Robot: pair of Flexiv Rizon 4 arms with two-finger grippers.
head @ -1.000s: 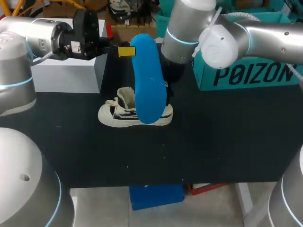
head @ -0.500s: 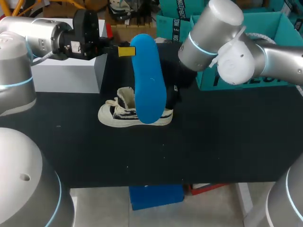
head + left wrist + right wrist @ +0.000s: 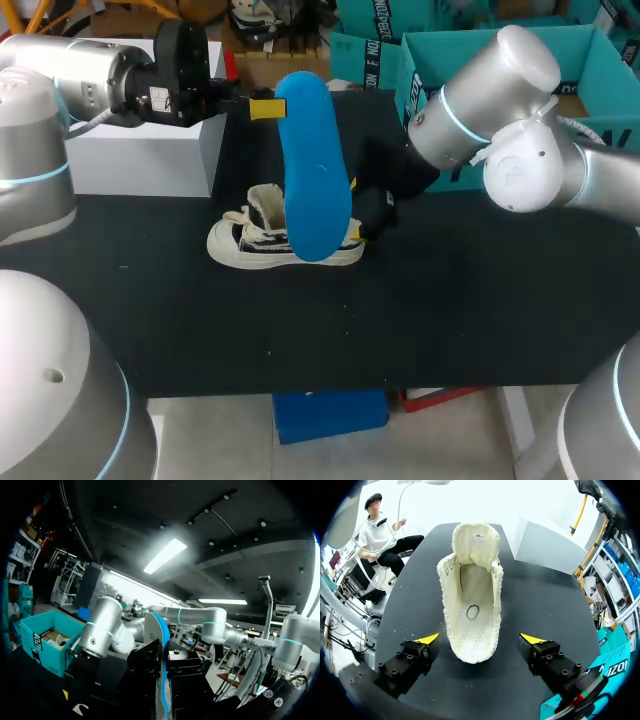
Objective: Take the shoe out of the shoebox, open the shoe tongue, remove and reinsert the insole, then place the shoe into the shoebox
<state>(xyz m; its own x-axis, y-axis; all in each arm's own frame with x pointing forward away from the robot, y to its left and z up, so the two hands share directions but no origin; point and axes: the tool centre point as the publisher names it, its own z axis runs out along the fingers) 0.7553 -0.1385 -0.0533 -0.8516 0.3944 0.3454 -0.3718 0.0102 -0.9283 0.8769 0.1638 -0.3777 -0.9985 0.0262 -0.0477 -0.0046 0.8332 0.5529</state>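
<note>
Blue insole (image 3: 315,170) hangs upright in the head view, its lower end over the shoe (image 3: 250,243); our left hand (image 3: 262,108) is clamped on its top end. The shoe lies on the black table (image 3: 450,320), with the teal shoebox (image 3: 600,50) well behind it and our right hand (image 3: 360,210) at its heel.

In the left wrist view, the insole shows edge-on between the fingers.

In the right wrist view, the right hand is spread wide around the shoe's heel, not touching it.
</note>
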